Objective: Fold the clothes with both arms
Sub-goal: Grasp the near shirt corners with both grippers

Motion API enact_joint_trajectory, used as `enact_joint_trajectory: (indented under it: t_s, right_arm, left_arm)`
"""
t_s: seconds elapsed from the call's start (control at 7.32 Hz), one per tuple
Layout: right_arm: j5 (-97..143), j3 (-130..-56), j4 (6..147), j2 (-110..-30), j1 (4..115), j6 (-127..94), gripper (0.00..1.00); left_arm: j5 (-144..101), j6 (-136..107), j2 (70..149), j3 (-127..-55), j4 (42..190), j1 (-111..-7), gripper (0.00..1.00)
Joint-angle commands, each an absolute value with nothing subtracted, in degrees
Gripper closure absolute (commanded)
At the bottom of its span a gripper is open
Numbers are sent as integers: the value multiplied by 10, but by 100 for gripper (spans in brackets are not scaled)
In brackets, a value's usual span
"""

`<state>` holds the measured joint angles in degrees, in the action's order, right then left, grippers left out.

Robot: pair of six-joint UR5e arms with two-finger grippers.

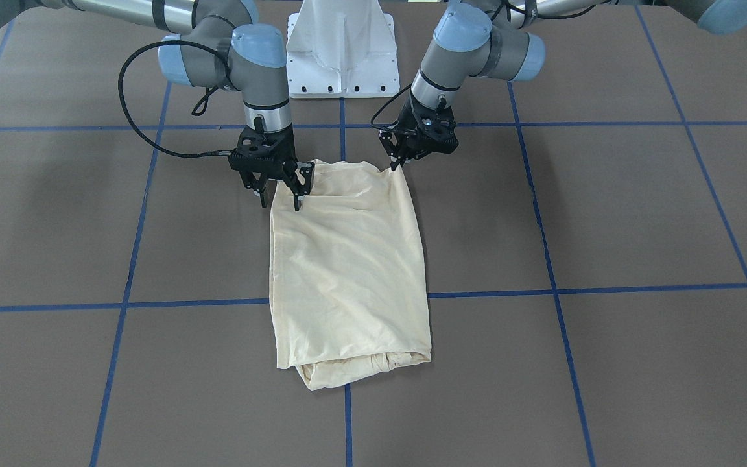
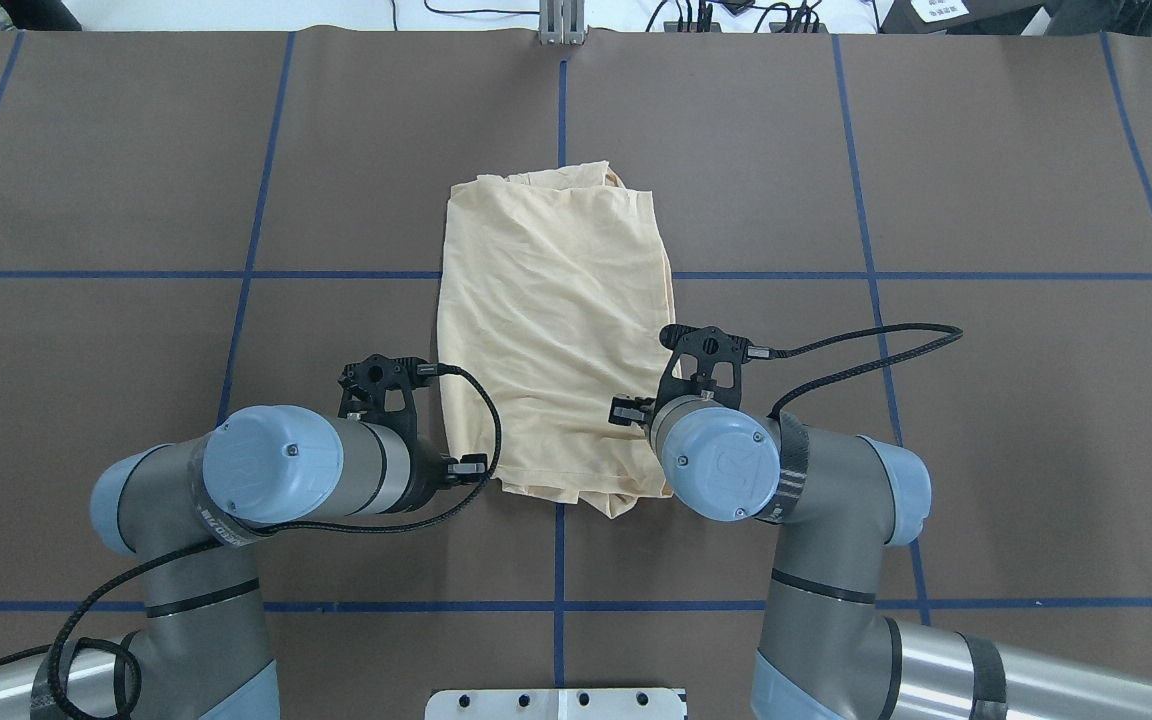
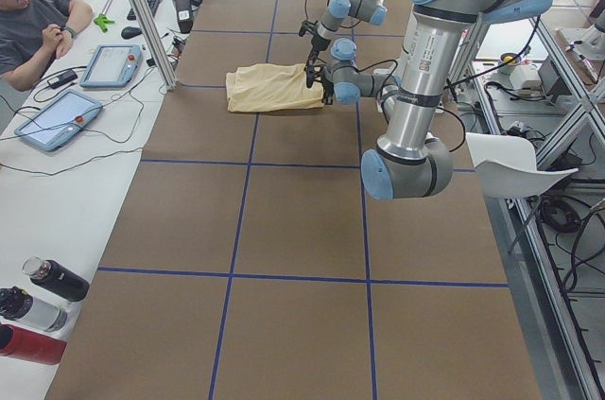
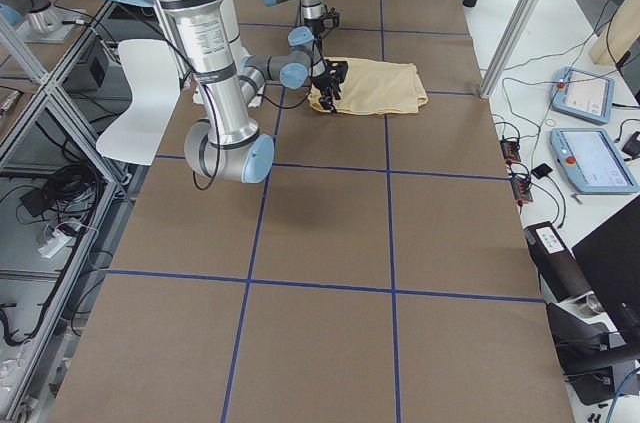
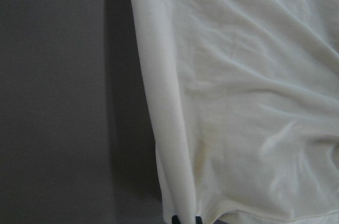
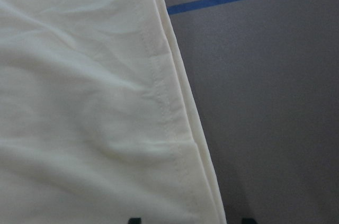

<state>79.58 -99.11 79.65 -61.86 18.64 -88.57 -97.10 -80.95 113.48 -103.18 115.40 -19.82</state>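
Observation:
The cream-yellow shirt (image 1: 347, 259) lies folded into a long rectangle on the brown table, and its print is hidden. It also shows in the overhead view (image 2: 556, 320). My left gripper (image 1: 396, 163) is at the shirt's near corner. In the left wrist view its fingertips (image 5: 176, 218) stand close together on the shirt's edge (image 5: 169, 144), so it is shut on it. My right gripper (image 1: 279, 202) is open and straddles the other near corner, one finger over the cloth and one off it. Its fingertips (image 6: 135, 220) stand wide apart over the shirt's hem (image 6: 159, 86).
The white pedestal base (image 1: 341, 52) stands behind the shirt. Blue tape lines (image 1: 179, 303) grid the table. An operator (image 3: 38, 22), tablets (image 3: 57, 116) and bottles (image 3: 38, 296) are along the far side, with a metal post (image 3: 142, 12).

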Motion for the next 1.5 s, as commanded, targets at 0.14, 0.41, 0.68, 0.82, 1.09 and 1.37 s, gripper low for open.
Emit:
enact_joint_trajectory:
  t_s: [0.14,0.41,0.68,0.82,1.09,1.37]
  right_arm:
    - [784,-977,798,-603,180,-887,43]
    - [782,-977,799,-605,176,-888,43]
    - [773,-976,799,-604,171,-893,56]
    - [772,-976,799,-604,168,-896,64]
    - [768,-977,798,-603,167,-896,88]
    - [766,-977,798,-604,163,-896,88]
  left_arm:
    - [-971,-809,1135,-1032,1154,-199,100]
    - [-971,-809,1135,-1032,1154,-199,100]
    - [-971,-809,1135,-1032,1154,-199,100]
    - [-971,-809,1135,-1032,1154,-199,100]
    - [-971,-809,1135,-1033,1154,-199,100]
    - [-971,-809,1135,-1035,1154,-199,100]
